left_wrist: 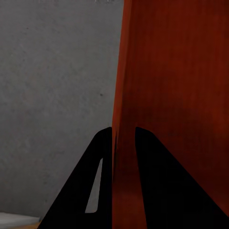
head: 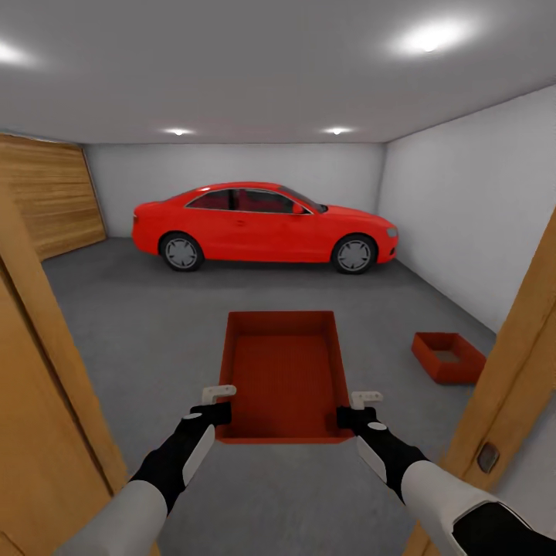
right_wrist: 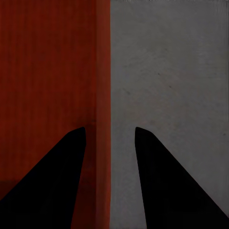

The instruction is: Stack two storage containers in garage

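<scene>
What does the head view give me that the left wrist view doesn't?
Head view alone: the red car, the plank garage door, the second storage container resting on the floor at right, the wooden door frame, and the right pincer at the carried bin's right wall. Left wrist view alone: a close look at the left pincer, its fingers straddling the bin's wall. Both: the carried storage container and grey concrete floor.

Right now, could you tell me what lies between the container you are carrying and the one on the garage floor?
In the head view, only bare grey floor separates the held container from the other container.
</scene>
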